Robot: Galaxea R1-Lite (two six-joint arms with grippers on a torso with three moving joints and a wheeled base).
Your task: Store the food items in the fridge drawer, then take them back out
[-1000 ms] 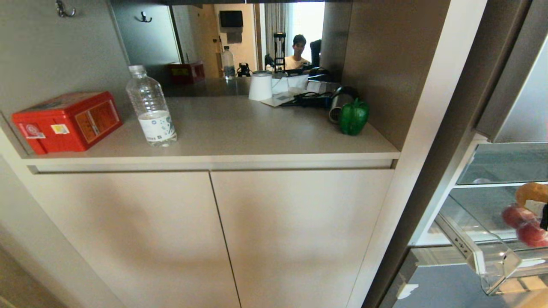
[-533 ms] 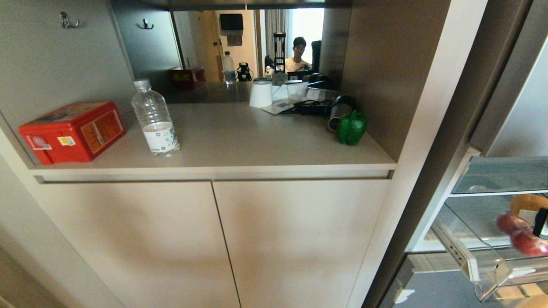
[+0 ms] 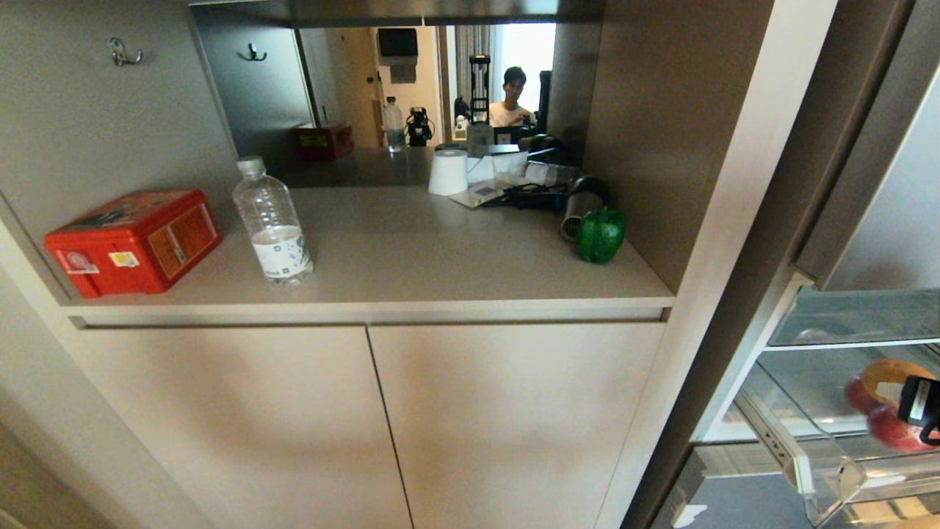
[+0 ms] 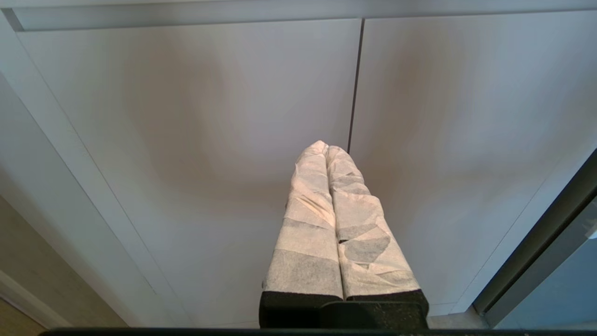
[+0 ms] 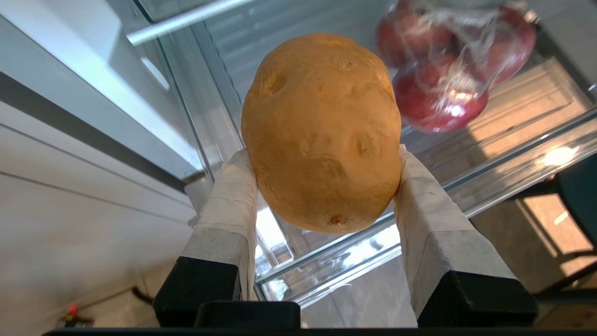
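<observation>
right gripper (image 5: pixel 322 186) clamps the potato (image 5: pixel 322 130) above the fridge drawer (image 5: pixel 466 186) (left gripper (image 4: pixel 326 154) closed).

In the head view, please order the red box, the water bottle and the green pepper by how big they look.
1. red box
2. water bottle
3. green pepper
The pepper stands farther back on the counter, so it may look smaller than it is.

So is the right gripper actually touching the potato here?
Touching. The right wrist view shows the potato pinched between the right gripper's two wrapped fingers, both pressed against its sides, above the drawer.
</observation>
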